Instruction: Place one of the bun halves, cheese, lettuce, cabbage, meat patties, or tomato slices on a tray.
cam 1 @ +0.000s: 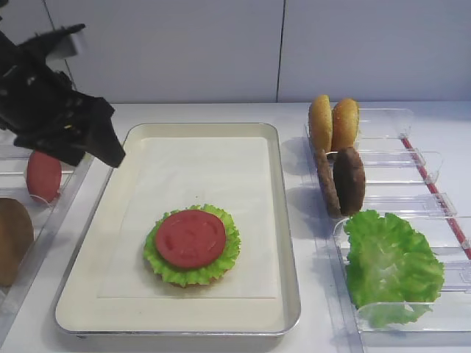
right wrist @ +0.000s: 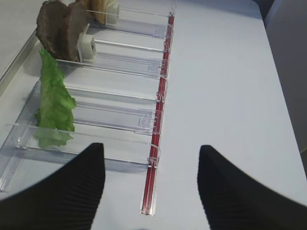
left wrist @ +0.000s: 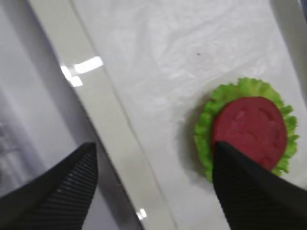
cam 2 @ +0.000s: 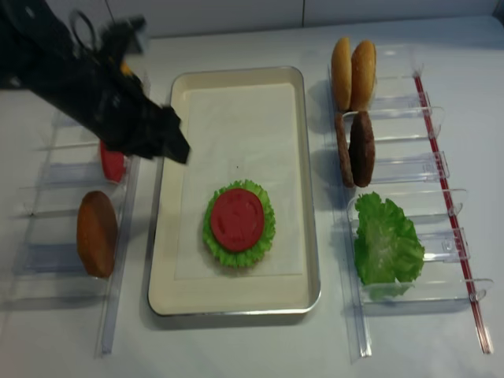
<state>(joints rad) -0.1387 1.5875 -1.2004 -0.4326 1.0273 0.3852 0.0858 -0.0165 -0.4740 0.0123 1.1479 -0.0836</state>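
Hovering my spread, empty left pincer (left wrist: pixel 151 184) over the cream rectangular tray's rim (cam 1: pixel 287 220), I am judging this placement done: the flat red tomato slice (cam 1: pixel 190 237) is resting on ruffled green lettuce (cam 1: pixel 163 266).

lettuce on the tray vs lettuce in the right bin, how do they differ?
The lettuce on the tray lies flat as a round ruffle, while the lettuce in the right bin is a bigger, loosely heaped leaf. The tray leaf has a tomato slice on top of it, hiding its middle; the bin leaf is uncovered. The tray leaf sits on the tray, the other in a clear bin. Both are bright green with crinkled edges.
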